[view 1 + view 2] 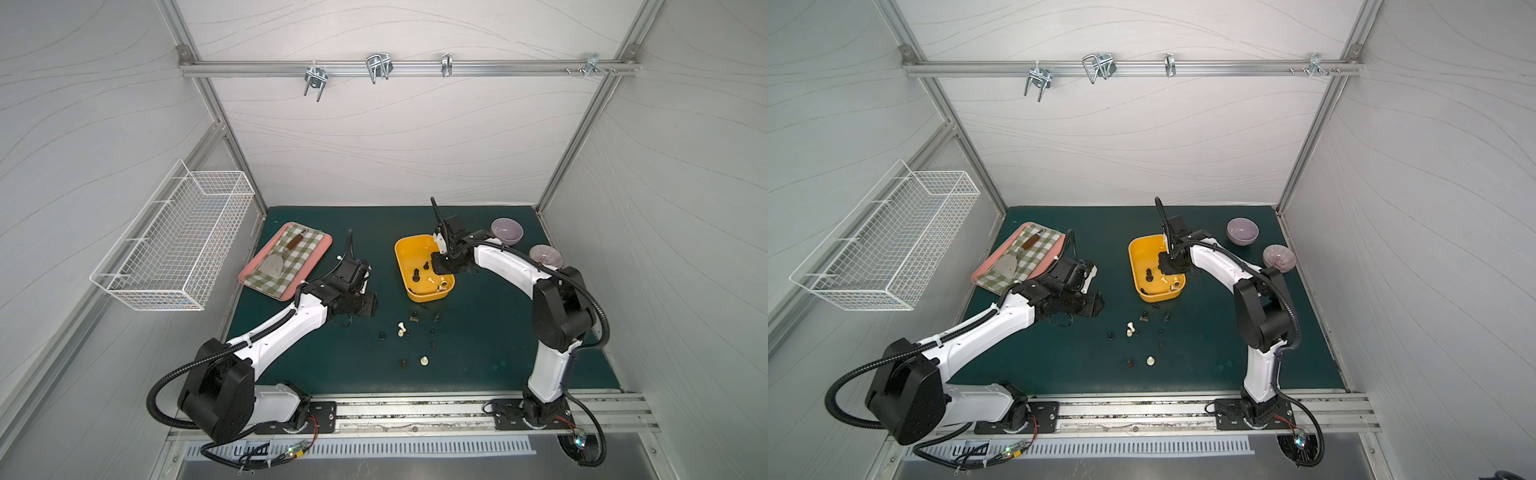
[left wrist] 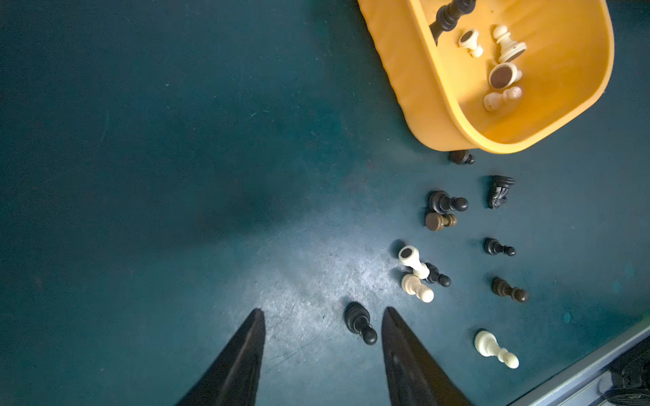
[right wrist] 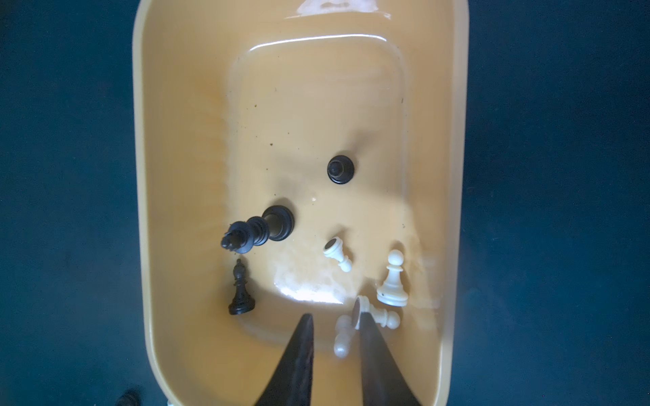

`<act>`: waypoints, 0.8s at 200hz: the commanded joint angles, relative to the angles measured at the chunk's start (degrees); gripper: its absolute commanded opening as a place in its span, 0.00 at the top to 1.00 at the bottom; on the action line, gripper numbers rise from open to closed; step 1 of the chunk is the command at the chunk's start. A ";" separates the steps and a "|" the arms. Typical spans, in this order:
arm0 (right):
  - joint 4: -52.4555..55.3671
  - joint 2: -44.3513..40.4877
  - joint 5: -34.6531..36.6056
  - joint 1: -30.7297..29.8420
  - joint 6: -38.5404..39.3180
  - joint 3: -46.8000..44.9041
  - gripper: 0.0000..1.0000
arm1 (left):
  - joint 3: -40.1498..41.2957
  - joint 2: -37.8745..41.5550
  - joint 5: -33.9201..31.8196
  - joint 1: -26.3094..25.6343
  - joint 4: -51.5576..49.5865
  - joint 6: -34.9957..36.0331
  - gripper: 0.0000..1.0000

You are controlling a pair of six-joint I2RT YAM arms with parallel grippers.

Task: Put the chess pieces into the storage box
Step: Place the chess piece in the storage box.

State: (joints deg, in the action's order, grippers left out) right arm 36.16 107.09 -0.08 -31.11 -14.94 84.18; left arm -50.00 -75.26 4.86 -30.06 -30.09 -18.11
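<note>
Okay, we see right gripper slightly parted, gripping nothing, blurred cream pawn loose between its tapered tips, inside glossy yellow storage box; left gripper spread, empty.

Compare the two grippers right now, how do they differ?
The left gripper hovers over the mat near the loose chess pieces; the right gripper hovers over the storage box. The left jaws stand wide apart; the right jaws show only a narrow gap. Seen from its wrist, the left frames a black pawn on the mat; the right frames white pawns in the box. Both hold nothing.
</note>
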 commanded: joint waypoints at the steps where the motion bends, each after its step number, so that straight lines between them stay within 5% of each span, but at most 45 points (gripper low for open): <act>1: 1.70 -1.92 -0.50 -0.43 0.99 1.28 0.74 | -0.35 -0.19 0.32 -0.08 0.10 -0.01 0.45; 63: 3.70 -10.94 -0.34 0.56 2.67 -1.77 0.74 | -0.46 -0.37 0.51 -0.81 -1.99 1.65 0.46; 160: 3.67 -29.74 -2.27 8.51 -1.01 -21.22 0.73 | -0.87 -4.14 -2.58 -7.94 -4.98 1.67 0.46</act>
State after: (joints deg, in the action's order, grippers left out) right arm 38.48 81.12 -1.10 -24.25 -14.57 66.28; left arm -50.00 -78.24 3.44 -36.71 -34.22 -16.29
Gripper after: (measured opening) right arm 0.267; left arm 0.541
